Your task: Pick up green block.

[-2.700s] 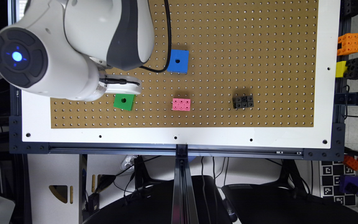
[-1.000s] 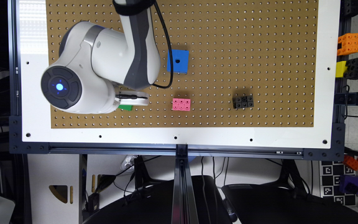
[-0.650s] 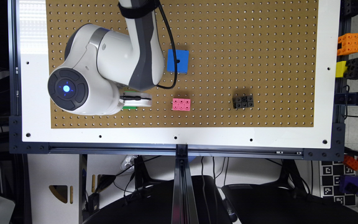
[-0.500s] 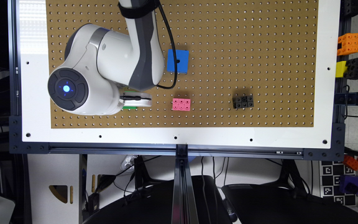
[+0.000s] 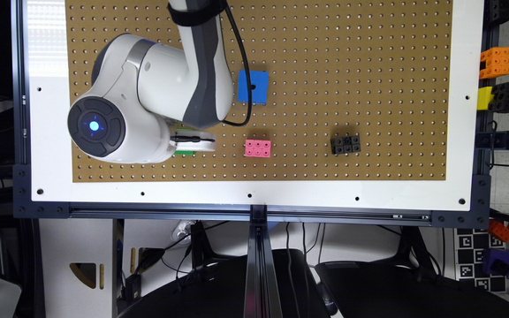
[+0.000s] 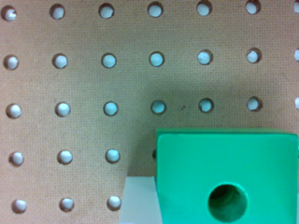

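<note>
1. We locate the green block (image 6: 226,179) on the pegboard tabletop (image 5: 369,66), toward the exterior view's left and on its near side. Most of it sits under the arm's white wrist; a green sliver (image 5: 184,152) shows below that wrist.
2. The end effector (image 5: 192,140) is directly over the block. In the wrist view one pale finger (image 6: 138,200) stands just beside, possibly touching, one side face of the block. The opposite finger is out of frame, so we cannot tell whether the end effector is apart or clamped.
3. Handling, in our judgement: a rigid plastic cube, light, with smooth and somewhat slippery faces, not fragile. Hold should be taken on two opposite flat side faces, centred, with pads square to them.
4. Orientation: the block sits flat with its round hole facing up toward the camera. Its edges run roughly parallel to the pegboard hole rows. Being near-cubic, it shows no marked long axis.
5. The blue cube (image 5: 253,86) and pink brick (image 5: 257,148) lie well apart to the exterior view's right; we judge no interference.
</note>
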Robot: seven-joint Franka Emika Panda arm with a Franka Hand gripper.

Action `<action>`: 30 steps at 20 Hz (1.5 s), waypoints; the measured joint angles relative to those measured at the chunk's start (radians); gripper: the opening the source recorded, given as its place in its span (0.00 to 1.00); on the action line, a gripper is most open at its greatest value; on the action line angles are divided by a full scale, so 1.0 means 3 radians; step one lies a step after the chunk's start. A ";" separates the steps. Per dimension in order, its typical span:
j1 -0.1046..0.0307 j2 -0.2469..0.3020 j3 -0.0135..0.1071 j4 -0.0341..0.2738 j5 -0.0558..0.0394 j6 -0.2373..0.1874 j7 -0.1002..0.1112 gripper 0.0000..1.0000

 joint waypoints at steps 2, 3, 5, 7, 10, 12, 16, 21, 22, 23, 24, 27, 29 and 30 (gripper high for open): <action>0.0000 0.0000 0.0000 0.0000 0.0000 0.0000 0.0000 0.00; 0.0000 0.0000 0.0000 0.0000 0.0000 0.0000 0.0000 0.00; -0.0001 -0.0019 0.0000 -0.0001 0.0000 -0.0012 0.0000 0.00; -0.0003 -0.0083 0.0000 0.0000 0.0000 -0.0078 0.0000 0.00; -0.0003 -0.0247 0.0000 0.0000 0.0000 -0.0245 0.0000 0.00; -0.0003 -0.0389 0.0000 -0.0001 0.0000 -0.0398 0.0000 0.00; -0.0003 -0.0531 0.0000 -0.0003 0.0000 -0.0546 0.0000 0.00; -0.0003 -0.0614 0.0000 -0.0003 0.0000 -0.0629 0.0000 0.00; -0.0003 -0.0614 0.0000 -0.0003 0.0000 -0.0629 0.0000 0.00; -0.0003 -0.0614 0.0000 -0.0003 0.0000 -0.0629 0.0000 0.00; -0.0003 -0.0614 0.0000 -0.0003 0.0000 -0.0629 0.0000 0.00; -0.0003 -0.0629 0.0000 -0.0003 0.0000 -0.0633 0.0000 0.00; -0.0003 -0.0672 0.0000 -0.0003 0.0000 -0.0665 0.0000 0.00; -0.0003 -0.0691 0.0000 -0.0003 0.0000 -0.0686 0.0000 0.00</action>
